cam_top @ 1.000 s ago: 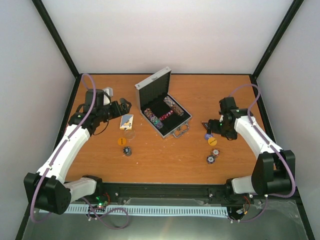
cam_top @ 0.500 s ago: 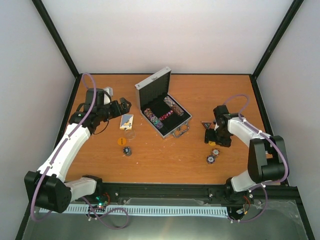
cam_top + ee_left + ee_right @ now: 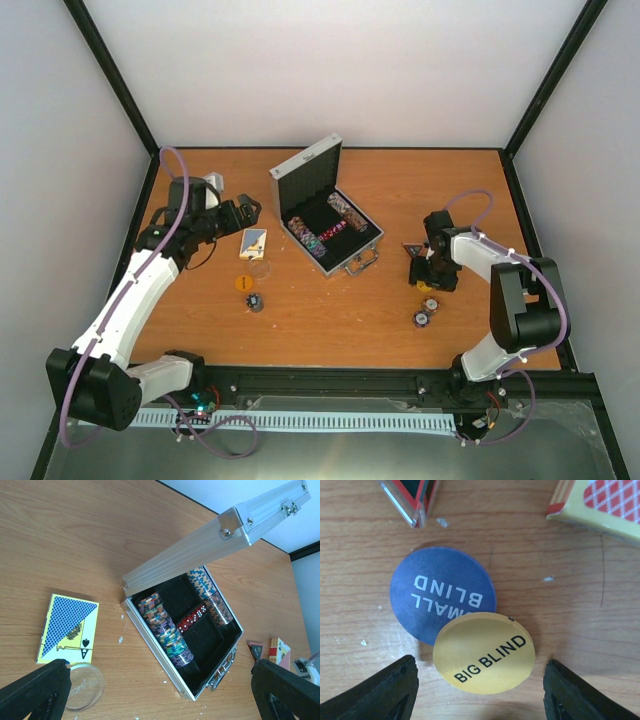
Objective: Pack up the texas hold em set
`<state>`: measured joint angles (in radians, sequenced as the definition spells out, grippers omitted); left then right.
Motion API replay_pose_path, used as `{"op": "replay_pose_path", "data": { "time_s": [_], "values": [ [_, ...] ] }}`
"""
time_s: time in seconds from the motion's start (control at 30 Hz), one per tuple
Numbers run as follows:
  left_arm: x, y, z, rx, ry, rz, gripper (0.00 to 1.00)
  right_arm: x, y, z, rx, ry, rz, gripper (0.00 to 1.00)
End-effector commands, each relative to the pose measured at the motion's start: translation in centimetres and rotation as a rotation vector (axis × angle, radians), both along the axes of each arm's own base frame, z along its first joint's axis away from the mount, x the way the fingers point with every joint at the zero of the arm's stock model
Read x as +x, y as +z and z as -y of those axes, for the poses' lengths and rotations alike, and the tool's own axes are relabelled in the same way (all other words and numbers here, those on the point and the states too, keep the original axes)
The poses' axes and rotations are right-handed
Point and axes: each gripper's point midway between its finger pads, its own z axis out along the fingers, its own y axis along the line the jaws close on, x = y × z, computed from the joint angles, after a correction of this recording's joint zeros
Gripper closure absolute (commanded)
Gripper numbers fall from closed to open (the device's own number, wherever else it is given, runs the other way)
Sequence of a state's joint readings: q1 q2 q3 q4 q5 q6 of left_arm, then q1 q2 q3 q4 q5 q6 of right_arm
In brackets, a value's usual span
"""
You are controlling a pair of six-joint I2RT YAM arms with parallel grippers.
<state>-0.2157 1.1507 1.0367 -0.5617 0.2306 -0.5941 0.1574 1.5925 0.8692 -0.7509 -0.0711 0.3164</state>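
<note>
OK, right gripper (image 3: 479, 672) is spread, fingers (image 3: 390, 692) either side of the yellow BIG BLIND disc (image 3: 484, 652), not touching it. That disc sits just ahead of the tips, centred in the gap, and overlaps the near edge of the purple SMALL BLIND disc (image 3: 432, 590). BIG BLIND lettering rises to the right in the wrist view; SMALL BLIND reads upside down. Past them are the triangular token (image 3: 412, 497) far-left and the red card box (image 3: 600, 502) far-right, both on the table (image 3: 570, 605).

Left gripper (image 3: 160, 680) is also wide apart, holding nothing. Blue card box (image 3: 67, 628) lies ahead of the finger on the view's left, long axis pointing away from the gripper, slightly tilted. Clear disc (image 3: 85, 685) is just beside its near end.

Case (image 3: 325, 215) is mid-table, turned diagonal, lid up on the far-left side, handle (image 3: 362, 262) facing near-right. Chip rows (image 3: 165, 630) and red dice (image 3: 192, 617) are inside. Loose chips (image 3: 422, 319) lie on the right arm's side.
</note>
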Motion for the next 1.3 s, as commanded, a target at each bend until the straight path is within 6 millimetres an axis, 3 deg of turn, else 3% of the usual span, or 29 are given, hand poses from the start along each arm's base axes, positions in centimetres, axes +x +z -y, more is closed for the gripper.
{"op": "replay_pose_path", "data": {
  "time_s": [0.0,0.4,0.83,1.27],
  "values": [
    [-0.1,1.3,-0.3,-0.017,0.022,0.039,0.0,0.9,-0.2,0.4,-0.018,-0.017,0.027,0.32],
    [0.2,1.5,-0.1,-0.027,0.018,0.043,0.0,0.8,-0.7,1.2,-0.07,0.003,0.019,0.41],
    [0.2,1.4,0.0,-0.032,0.021,0.04,0.0,0.7,-0.8,0.8,-0.052,0.027,0.021,0.47],
    [0.3,1.4,-0.2,-0.023,0.023,0.045,0.0,3.0,3.0,-1.5,0.023,0.102,0.117,0.49]
  ]
}}
